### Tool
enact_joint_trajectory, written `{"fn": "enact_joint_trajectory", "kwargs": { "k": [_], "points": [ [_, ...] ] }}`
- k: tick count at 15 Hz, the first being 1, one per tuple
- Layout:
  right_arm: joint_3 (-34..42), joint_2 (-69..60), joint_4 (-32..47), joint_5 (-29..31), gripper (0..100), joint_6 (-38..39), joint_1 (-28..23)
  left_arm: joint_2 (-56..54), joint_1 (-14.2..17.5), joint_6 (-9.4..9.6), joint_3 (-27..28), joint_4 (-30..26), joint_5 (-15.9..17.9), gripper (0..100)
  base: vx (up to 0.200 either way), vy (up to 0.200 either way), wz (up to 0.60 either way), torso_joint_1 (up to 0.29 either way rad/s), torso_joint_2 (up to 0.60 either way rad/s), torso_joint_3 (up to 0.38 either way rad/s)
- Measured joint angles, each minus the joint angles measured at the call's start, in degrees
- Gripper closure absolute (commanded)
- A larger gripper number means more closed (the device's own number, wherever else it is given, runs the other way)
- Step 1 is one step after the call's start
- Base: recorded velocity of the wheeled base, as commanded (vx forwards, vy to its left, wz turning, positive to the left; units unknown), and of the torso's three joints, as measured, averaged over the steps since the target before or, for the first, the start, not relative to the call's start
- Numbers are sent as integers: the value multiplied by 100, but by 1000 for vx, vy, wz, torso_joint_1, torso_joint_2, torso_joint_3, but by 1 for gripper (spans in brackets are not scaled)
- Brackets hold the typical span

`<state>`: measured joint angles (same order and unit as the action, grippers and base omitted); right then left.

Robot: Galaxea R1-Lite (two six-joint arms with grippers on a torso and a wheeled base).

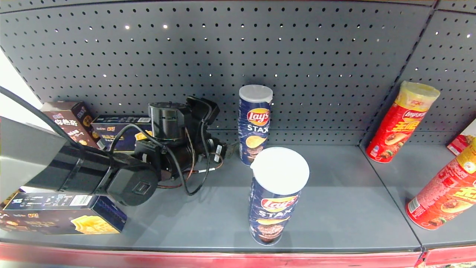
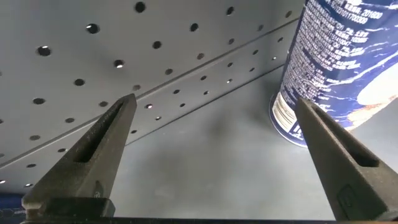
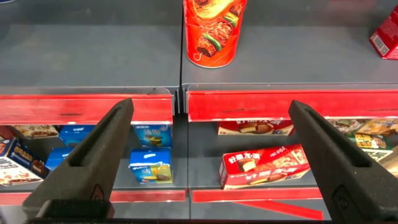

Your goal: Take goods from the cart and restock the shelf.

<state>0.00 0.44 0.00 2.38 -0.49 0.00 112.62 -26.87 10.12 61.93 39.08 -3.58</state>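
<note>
**Left tool open beside the rear blue can, right tool open in front of the shelf**

The left tool (image 2: 216,102) is over the grey shelf (image 1: 334,201), close to the pegboard back wall (image 1: 297,56). Its two fingers (image 2: 99,149) stand wide apart and nothing is between them. The rear blue can (image 1: 254,124) stands upright near the back wall, with its pale lid on top. In the left wrist view, the bottom of this can (image 2: 336,68) is just beside one finger, outside the gap, and I cannot tell if they touch.

The front blue can (image 1: 275,201) stands upright near the front edge of the shelf, apart from the rear one and nearly in line with it. It also has a white lid.

At the robot's left, a dark box (image 1: 63,217) lies at the front of the shelf, partly under the left arm. Two more dark boxes (image 1: 70,121) are at the back, near the wall.

On the next shelf section at the robot's right there are two red cans: one (image 1: 399,124) near the back wall and one (image 1: 442,197) nearer to the front.

The right tool (image 3: 211,104) is also open and holds nothing. It faces the front of the shelving. Beyond it there is a red can (image 3: 211,31) on a grey shelf, a red front rail (image 3: 87,109), and lower shelves with blue and white packs (image 3: 149,165) and a red box (image 3: 267,168).
</note>
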Motion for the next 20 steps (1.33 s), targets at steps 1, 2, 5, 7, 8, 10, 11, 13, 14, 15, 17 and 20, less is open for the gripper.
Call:
{"fn": "enact_joint_trajectory", "kwargs": {
  "k": [1,2,5,7,8,10,11,13,14,15,17,20],
  "points": [
    [0,0,2,0,0,-2,0,9,-6,0,0,2,-2,0,0,0,0,0,0,0],
    [0,0,0,-2,0,-2,0,12,-11,0,0,6,-11,0,0,0,0,0,0,0],
    [0,0,0,0,0,-2,0,-121,-26,-5,-77,33,-54,0,0,0,0,0,0,0],
    [0,0,0,-2,0,-2,0,-394,-15,24,-151,2,-90,0,0,0,0,0,0,0],
    [0,0,0,0,0,-2,0,-603,-5,35,-197,-52,-112,0,0,0,0,0,0,0],
    [0,0,0,0,0,-2,0,-1107,-9,46,-322,-323,-152,0,0,0,0,0,0,0],
    [0,0,0,0,0,-2,0,-1435,-57,59,-424,-517,-167,0,0,0,0,0,0,0],
    [0,0,0,-2,0,-6,0,-2072,-232,85,-755,-848,-178,0,0,0,0,0,0,0],
    [0,0,0,-9,0,-5,0,-2365,-323,94,-1012,-898,-178,0,0,0,0,0,0,0],
    [0,0,0,-30,0,-9,0,-2565,-367,99,-1226,-874,-180,0,0,0,0,0,0,0],
    [0,16,0,-160,0,33,11,-2855,-389,99,-1659,-521,-185,0,0,0,0,0,0,0],
    [-13,2,-21,-304,0,51,13,-3081,-364,80,-1937,-499,-180,0,0,0,0,0,0,0]
  ]
}}
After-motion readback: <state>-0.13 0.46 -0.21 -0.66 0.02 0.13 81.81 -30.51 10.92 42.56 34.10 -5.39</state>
